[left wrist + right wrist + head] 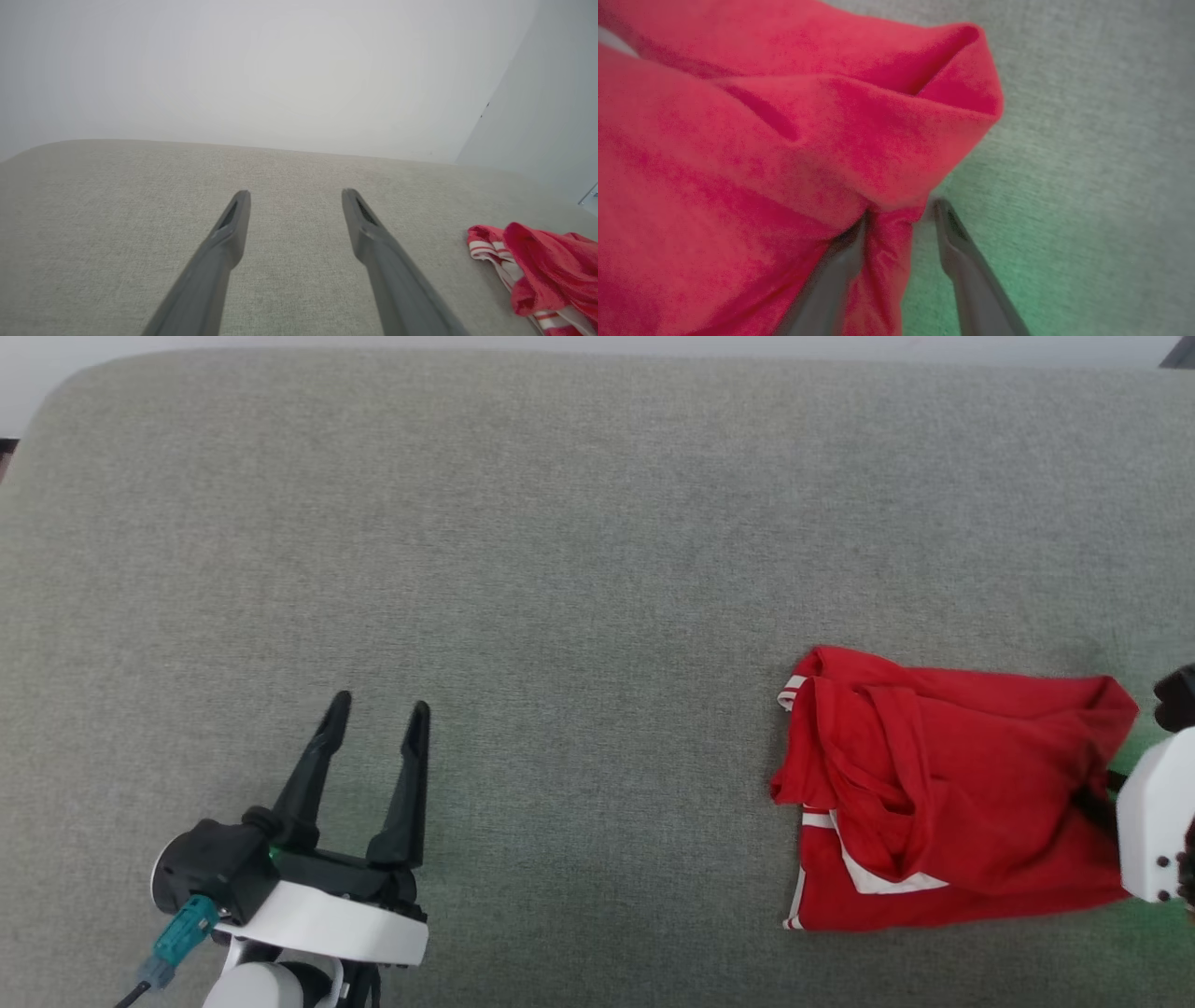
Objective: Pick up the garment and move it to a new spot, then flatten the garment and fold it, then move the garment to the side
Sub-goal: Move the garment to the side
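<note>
The garment (943, 803) is a red jersey with white, red-striped trim. It lies crumpled on the grey padded surface (579, 541) at the right. My right gripper (901, 212) is at its right edge, fingers still apart, with a fold of red cloth (784, 140) between them and a small gap at the right finger. In the head view its white wrist housing (1153, 821) sits at the frame's right edge, fingers tucked under the cloth. My left gripper (381, 702) is open and holds nothing, far to the left. The left wrist view has those fingers (295, 193) over bare fabric, the garment (546, 266) at lower right.
The grey surface stretches wide to the left and back of the garment, with a rounded far edge (597, 359) against a pale wall (280, 70). A teal cable plug (182, 933) hangs off my left wrist.
</note>
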